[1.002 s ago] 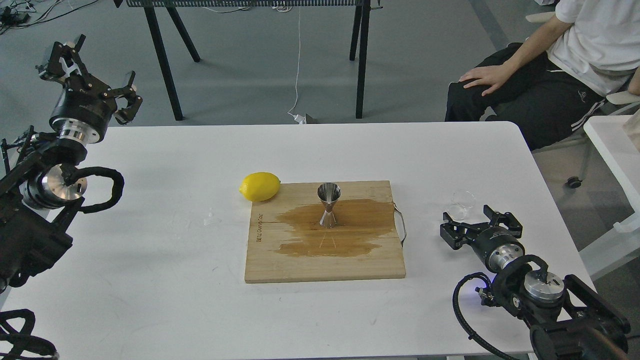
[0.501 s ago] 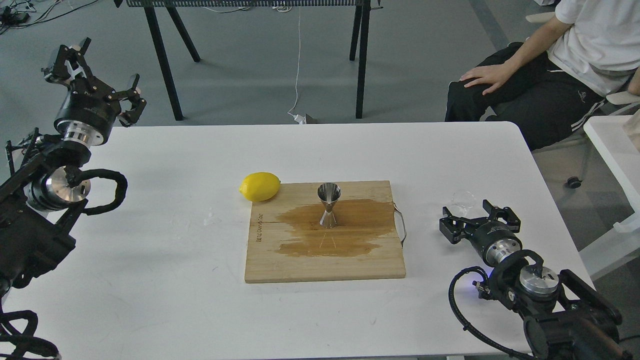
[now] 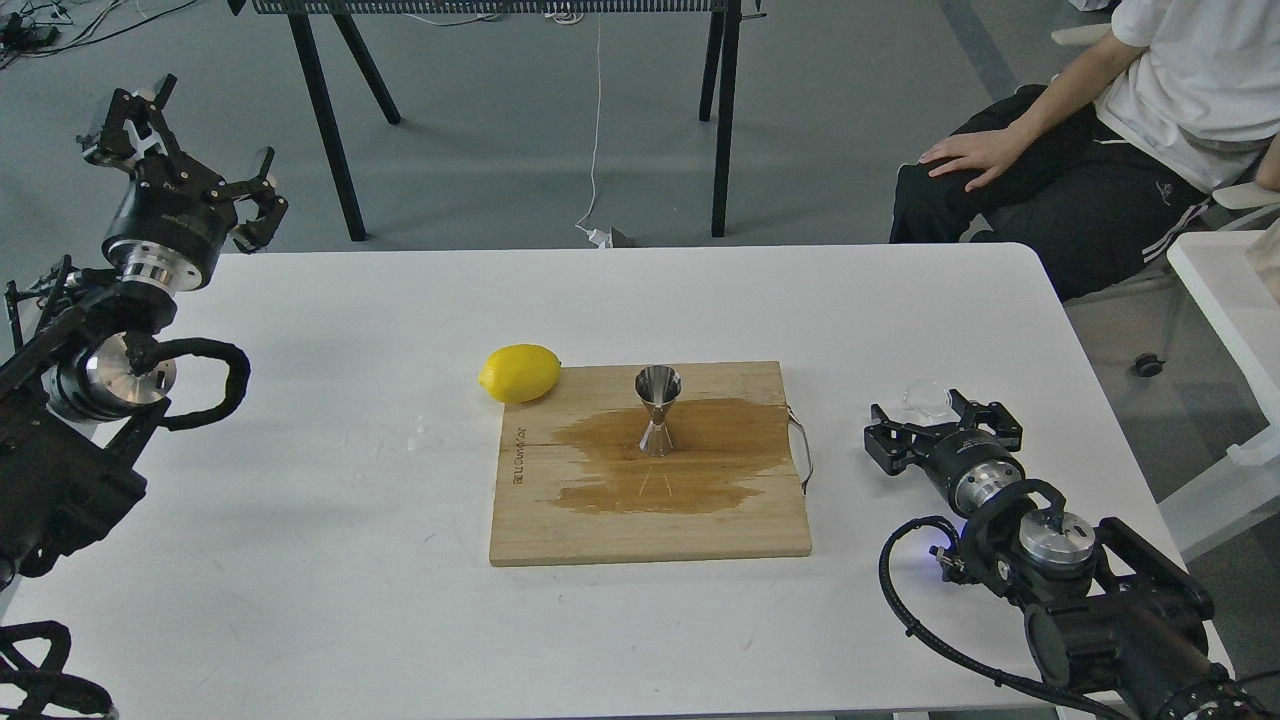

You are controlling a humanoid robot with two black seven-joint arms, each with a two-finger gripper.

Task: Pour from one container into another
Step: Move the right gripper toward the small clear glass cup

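Observation:
The steel hourglass jigger point(image 3: 658, 411) stands upright near the middle of a wooden board point(image 3: 650, 520), on a dark wet stain. A small clear glass cup point(image 3: 927, 396) sits on the white table right of the board. My right gripper point(image 3: 935, 425) is open just in front of the cup, one finger on each side of it, and hides its lower part. Raised over the table's far left corner, my left gripper point(image 3: 185, 150) is open and holds nothing.
A yellow lemon point(image 3: 520, 373) lies at the board's far left corner. A metal handle point(image 3: 802, 450) juts from the board's right edge. A seated person point(image 3: 1100, 140) is beyond the table's far right corner. Black table legs point(image 3: 725, 110) stand behind.
My right gripper has moved forward and slightly left, so its fingers now reach the glass cup. The left gripper shifted only a little.

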